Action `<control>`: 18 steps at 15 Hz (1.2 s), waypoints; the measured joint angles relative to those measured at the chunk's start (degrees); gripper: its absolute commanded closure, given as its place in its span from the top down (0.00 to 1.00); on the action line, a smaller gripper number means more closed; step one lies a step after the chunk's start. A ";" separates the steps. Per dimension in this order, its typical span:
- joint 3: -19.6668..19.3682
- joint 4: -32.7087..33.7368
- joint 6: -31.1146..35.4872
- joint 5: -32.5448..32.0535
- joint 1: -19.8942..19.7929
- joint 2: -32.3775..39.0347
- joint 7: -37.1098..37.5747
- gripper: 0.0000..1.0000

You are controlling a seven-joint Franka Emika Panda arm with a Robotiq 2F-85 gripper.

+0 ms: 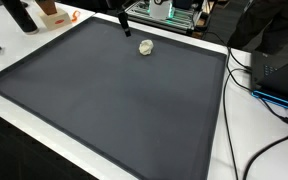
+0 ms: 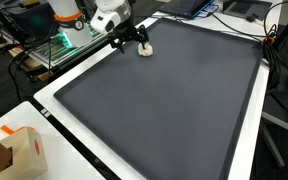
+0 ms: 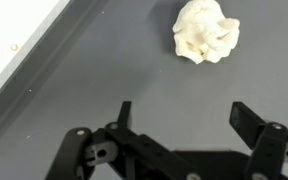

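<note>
A small crumpled white lump (image 3: 206, 31) lies on the dark grey mat (image 3: 114, 70); both exterior views show it (image 1: 146, 46) (image 2: 146, 49) near the mat's edge by the robot. My gripper (image 3: 184, 112) hangs open just short of the lump, both black fingers spread wide with nothing between them. In an exterior view the gripper (image 2: 130, 38) hovers beside the lump, a little above the mat. Another exterior view shows only its black fingers (image 1: 123, 22) reaching in from the top edge.
The mat (image 1: 114, 100) covers most of a white table (image 2: 54, 105). Cables (image 1: 246, 75) and a dark laptop (image 1: 279, 70) lie along one side. A small cardboard box (image 2: 19, 150) sits at a table corner. Electronics racks (image 2: 54, 45) stand behind the robot.
</note>
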 measured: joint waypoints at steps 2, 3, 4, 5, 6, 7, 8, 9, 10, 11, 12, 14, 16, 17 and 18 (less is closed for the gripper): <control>0.00 -0.48 0.38 1.72 0.00 -0.81 -1.72 1.00; 0.00 -0.71 0.54 2.24 0.00 -1.17 -2.36 1.00; -0.01 -0.98 0.75 2.49 0.00 -1.50 -2.75 1.00; -0.01 -1.22 0.98 2.54 0.00 -1.76 -3.10 1.00; -0.01 -1.43 1.10 2.54 0.00 -2.01 -3.41 1.00; -0.01 -1.55 1.13 2.54 0.00 -2.20 -3.52 1.00; -0.01 -1.60 1.14 2.54 0.00 -2.31 -3.58 1.00; -0.01 -1.62 1.15 2.54 0.01 -2.36 -3.61 1.00; -0.01 -1.64 1.16 2.54 0.01 -2.38 -3.63 1.00; 0.00 -1.59 1.16 2.53 0.02 -2.37 -3.63 1.00; 0.02 -1.42 1.16 2.52 0.06 -2.33 -3.63 1.00; 0.17 -0.88 1.15 2.24 0.17 -2.17 -3.63 1.00; 0.44 -0.11 1.15 1.13 0.41 -1.97 -3.61 1.00; 0.67 0.38 1.15 -0.19 0.49 -1.81 -3.51 1.00; 0.95 0.92 1.15 -1.73 0.57 -1.62 -3.40 1.00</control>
